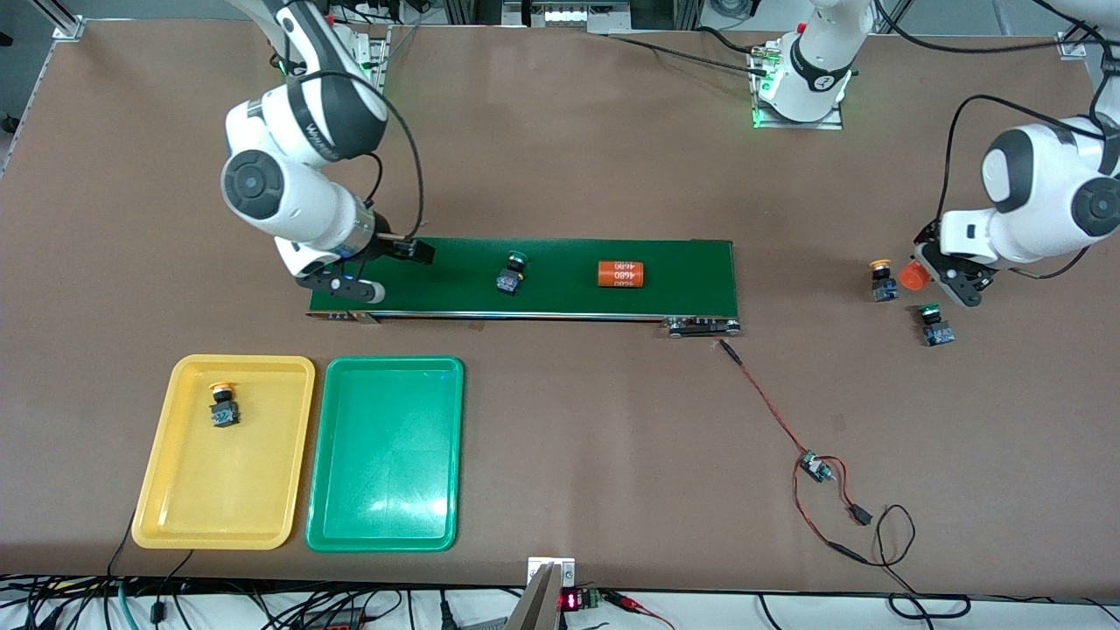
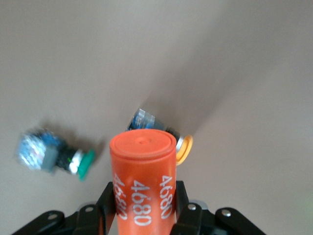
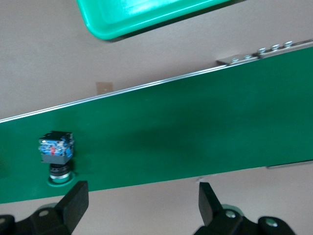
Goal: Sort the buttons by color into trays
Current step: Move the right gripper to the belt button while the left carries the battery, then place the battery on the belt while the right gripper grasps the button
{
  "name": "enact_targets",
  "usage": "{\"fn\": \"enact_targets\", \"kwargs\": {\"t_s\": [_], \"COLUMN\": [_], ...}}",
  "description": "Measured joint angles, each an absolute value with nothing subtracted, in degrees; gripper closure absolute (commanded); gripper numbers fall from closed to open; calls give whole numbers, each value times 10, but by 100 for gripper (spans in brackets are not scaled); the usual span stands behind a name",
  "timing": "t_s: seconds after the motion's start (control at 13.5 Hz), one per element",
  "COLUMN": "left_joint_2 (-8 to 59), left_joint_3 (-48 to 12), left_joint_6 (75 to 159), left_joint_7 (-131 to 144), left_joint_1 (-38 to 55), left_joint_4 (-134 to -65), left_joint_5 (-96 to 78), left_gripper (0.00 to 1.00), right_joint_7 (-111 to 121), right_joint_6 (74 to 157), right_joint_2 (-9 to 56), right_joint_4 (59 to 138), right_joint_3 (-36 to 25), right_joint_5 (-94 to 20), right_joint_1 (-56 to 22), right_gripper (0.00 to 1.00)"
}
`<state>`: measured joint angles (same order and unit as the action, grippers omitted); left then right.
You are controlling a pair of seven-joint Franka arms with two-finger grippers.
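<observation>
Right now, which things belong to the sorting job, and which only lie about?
Job: yellow tray, green tray, four buttons.

Lying about: conveyor belt, orange cylinder on it, second orange cylinder in the left pincer, loose wiring.

You are looking at a robotics lab. Two white robot arms (image 1: 297,166) are bolted to base plates at the far edge of a brown surface (image 1: 560,455). A small green conveyor belt (image 1: 560,280) lies on it, loose red-and-black wiring with a tiny circuit board (image 1: 816,468) trails nearby, and cable bundles (image 1: 262,608) run along the near edge.
</observation>
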<state>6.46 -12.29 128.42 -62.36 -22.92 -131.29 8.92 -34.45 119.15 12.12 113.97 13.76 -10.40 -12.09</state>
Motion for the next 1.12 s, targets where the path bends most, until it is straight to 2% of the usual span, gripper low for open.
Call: {"fn": "enact_targets", "kwargs": {"t_s": [0.22, 0.52, 0.59, 1.12], "left_joint_2": [34, 47, 52, 158], "left_joint_3": [-183, -296, -312, -317], "left_joint_6": [1253, 1262, 1270, 1354], "left_joint_7": [-641, -641, -638, -633], "left_joint_1": [-160, -130, -121, -55], "left_joint_4": [-1312, -1284, -1275, -1250], "left_joint_5": [76, 40, 38, 38], "left_gripper": [100, 96, 100, 99], "right_joint_7": [-398, -466, -488, -461], "right_joint_6": [1223, 1265, 1274, 1284], "right_joint_2": [122, 123, 124, 145], "right_joint_4": [1154, 1166, 1167, 1174], "right_joint_3": [160, 178, 179, 208], "right_joint_5": [-49, -6, 12, 117], "right_joint_1": [-122, -123, -125, -132], "right_gripper": [0, 0, 0, 0]}}
